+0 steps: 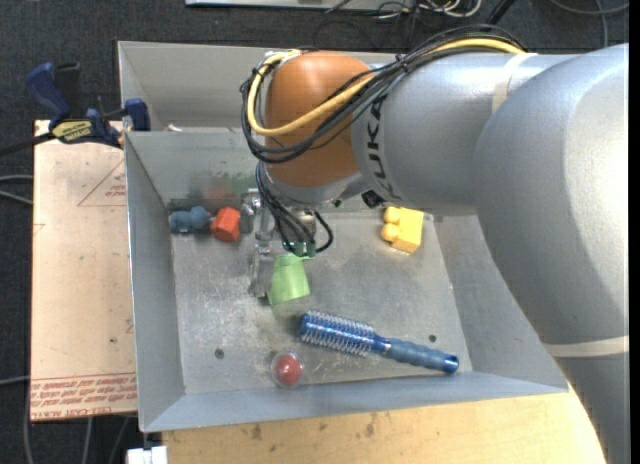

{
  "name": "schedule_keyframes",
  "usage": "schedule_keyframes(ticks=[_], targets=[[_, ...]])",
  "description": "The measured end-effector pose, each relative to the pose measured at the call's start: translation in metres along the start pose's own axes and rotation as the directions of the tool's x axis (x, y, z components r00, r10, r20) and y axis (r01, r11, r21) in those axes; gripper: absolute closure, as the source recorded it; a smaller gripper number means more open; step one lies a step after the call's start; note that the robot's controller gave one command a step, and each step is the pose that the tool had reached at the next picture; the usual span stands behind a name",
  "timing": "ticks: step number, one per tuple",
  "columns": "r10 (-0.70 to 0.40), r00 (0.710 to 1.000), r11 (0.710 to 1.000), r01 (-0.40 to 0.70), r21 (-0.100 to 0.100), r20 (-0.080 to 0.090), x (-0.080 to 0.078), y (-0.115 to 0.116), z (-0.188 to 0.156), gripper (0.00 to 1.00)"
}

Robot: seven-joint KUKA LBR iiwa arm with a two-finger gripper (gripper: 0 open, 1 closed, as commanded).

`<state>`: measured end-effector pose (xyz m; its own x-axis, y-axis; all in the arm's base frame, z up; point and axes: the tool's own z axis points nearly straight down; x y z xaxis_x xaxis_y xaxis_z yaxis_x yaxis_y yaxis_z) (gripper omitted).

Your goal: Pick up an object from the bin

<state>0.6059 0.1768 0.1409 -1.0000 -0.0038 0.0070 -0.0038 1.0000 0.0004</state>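
Note:
My gripper (263,284) reaches down into the middle of the bin, just under the arm's orange cover. A light green, cup-like piece (290,282) lies right against its right side, touching it. I cannot see whether the piece is gripped. A small orange block (227,224) sits a little up and to the left of the gripper. A blue hairbrush (375,340) lies across the bin floor below the green piece.
A blue-grey lump (188,219) lies beside the orange block near the left wall. A yellow block (402,228) rests to the right. A small red ball (287,368) sits at the front edge. The arm covers the bin's right side.

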Motion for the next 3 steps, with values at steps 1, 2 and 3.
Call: schedule_keyframes(ticks=[1, 2, 3], targets=[[-0.122, 0.993, 0.993, 0.122, 0.002, 0.003, 0.038, -0.087, 0.050, 0.00], [-0.126, 0.992, 0.992, 0.126, -0.002, 0.011, 0.035, -0.082, 0.045, 1.00], [-0.124, 0.992, 0.992, 0.124, 0.000, 0.018, 0.060, -0.068, -0.114, 1.00]])
